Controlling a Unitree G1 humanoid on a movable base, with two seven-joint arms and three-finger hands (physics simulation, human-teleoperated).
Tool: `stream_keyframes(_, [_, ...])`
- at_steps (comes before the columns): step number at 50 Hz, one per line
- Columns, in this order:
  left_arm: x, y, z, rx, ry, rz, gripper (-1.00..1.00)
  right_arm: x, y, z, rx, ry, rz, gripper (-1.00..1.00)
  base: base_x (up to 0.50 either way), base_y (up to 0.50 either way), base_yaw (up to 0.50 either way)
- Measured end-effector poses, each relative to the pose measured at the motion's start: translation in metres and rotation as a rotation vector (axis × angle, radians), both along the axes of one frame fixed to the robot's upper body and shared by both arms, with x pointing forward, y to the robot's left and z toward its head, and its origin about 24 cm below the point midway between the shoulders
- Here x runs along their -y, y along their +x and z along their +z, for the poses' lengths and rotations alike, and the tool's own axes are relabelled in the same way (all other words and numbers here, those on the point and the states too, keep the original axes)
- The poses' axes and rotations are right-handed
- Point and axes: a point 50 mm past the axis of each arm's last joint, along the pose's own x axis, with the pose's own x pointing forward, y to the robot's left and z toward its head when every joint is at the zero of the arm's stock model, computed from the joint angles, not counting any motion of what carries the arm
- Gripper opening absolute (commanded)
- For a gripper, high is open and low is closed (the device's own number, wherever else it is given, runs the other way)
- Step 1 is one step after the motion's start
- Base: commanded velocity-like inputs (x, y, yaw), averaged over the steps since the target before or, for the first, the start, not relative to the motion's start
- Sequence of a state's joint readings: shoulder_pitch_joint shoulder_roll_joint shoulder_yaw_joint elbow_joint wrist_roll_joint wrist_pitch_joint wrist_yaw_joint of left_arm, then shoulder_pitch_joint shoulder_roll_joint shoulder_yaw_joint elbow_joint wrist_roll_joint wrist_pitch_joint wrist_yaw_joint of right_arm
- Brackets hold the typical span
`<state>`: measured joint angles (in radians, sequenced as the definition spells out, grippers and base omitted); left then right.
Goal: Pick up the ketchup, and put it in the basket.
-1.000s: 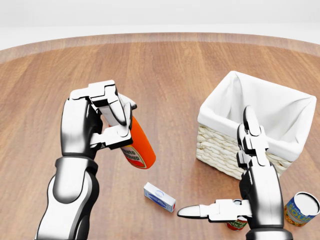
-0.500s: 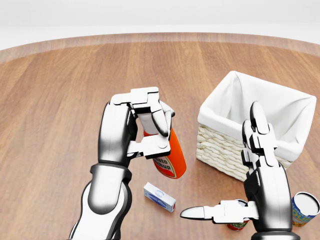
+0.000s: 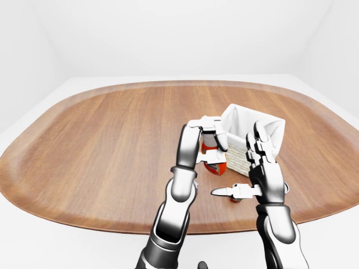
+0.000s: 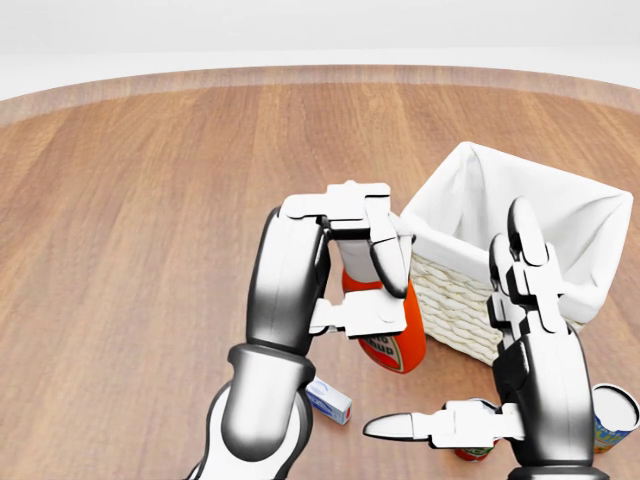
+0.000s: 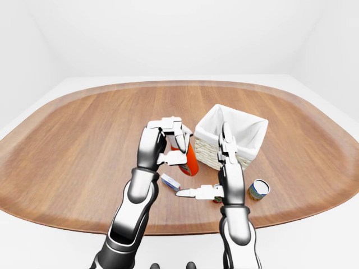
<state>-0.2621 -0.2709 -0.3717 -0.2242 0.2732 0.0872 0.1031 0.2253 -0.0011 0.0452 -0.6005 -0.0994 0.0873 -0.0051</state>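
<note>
The ketchup (image 4: 395,340) is a red-orange bottle with a label near its base, held tilted above the table. My left hand (image 4: 355,265) is shut on its upper part, just left of the basket. The basket (image 4: 570,215) is woven wicker with a white cloth liner, at the right of the head view. My right hand (image 4: 470,390) hovers open below the basket, one finger pointing up and its thumb stretched left, with nothing in it.
A small white and blue box (image 4: 330,400) lies on the wooden table (image 4: 130,220) below the bottle. A blue and yellow can (image 4: 612,418) stands at the lower right, and a red can (image 4: 472,450) is mostly hidden behind my right hand.
My left hand has carried the ketchup to the right, from the table's middle to right beside the basket's left wall. The right hand has barely moved.
</note>
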Motion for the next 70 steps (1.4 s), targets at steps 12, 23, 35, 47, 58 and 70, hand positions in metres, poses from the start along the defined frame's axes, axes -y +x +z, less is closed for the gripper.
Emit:
stream_keyframes(12, [0.019, -0.014, 0.005, 0.021, -0.009, -0.051, -0.91, 0.001, -0.002, 0.003, 0.014, 0.003, 0.0, 1.0, 0.0, 0.0, 0.0])
stream_keyframes(23, [0.032, -0.027, 0.01, 0.036, -0.026, -0.092, -0.91, 0.002, -0.004, 0.005, 0.02, 0.005, -0.004, 1.0, 0.0, 0.0, 0.0])
stream_keyframes(35, [0.04, -0.037, 0.013, 0.056, -0.036, -0.112, -0.91, 0.004, -0.006, 0.006, 0.021, 0.005, -0.004, -0.18, 0.0, 0.0, 0.0])
stream_keyframes(47, [0.043, -0.046, 0.02, 0.082, -0.067, -0.133, 1.0, 0.002, -0.007, 0.002, 0.001, 0.004, 0.026, -1.0, 0.0, 0.0, 0.0])
stream_keyframes(58, [0.039, -0.052, 0.028, 0.114, -0.101, -0.133, 1.0, -0.001, -0.007, -0.001, -0.012, -0.007, 0.044, -1.0, 0.0, 0.0, 0.0])
stream_keyframes(70, [0.002, -0.053, 0.032, 0.172, -0.103, -0.065, 1.0, -0.001, -0.007, -0.003, -0.023, -0.016, 0.03, -1.0, 0.0, 0.0, 0.0])
